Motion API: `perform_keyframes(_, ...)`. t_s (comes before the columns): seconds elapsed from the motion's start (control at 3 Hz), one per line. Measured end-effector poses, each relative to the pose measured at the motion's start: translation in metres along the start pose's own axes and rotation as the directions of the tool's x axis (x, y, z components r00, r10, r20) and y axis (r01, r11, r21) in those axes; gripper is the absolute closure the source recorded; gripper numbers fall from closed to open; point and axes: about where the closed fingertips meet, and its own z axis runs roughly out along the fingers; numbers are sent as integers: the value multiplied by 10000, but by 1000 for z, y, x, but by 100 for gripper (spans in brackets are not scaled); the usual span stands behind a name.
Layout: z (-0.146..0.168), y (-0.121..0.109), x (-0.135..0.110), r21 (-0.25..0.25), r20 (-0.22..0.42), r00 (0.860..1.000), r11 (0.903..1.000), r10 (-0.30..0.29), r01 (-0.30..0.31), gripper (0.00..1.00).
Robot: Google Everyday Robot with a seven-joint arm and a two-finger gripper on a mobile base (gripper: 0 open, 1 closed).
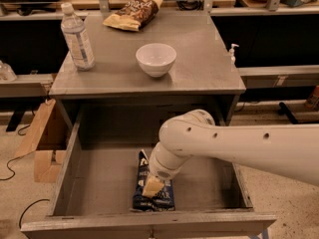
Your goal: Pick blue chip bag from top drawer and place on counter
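Claw: positioned inside the top drawer, its tip upon the blue chip bag (clenched or released cannot be told)
Top drawer: pulled open beneath the worktop
Worktop: water bottle, tan chip bag and white bowl are carried
Blue chip bag: laid flat on the drawer floor, near the front wall

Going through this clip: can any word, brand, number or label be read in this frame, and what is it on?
No text here is legible.
White lettering on the blue chip bag, lying in the drawer under the tool: too blurred to read.
Dark print on the tan chip bag at the back of the counter: too blurred.
Label on the water bottle: too small to read.
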Motion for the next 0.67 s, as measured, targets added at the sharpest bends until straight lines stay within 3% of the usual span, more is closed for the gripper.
perform_keyframes(0.33, -4, 0, -1, 1, 0, 10000, 10000, 0, 0, 100)
perform_keyframes(0.67, -4, 0, -1, 1, 0, 10000, 10000, 0, 0, 100)
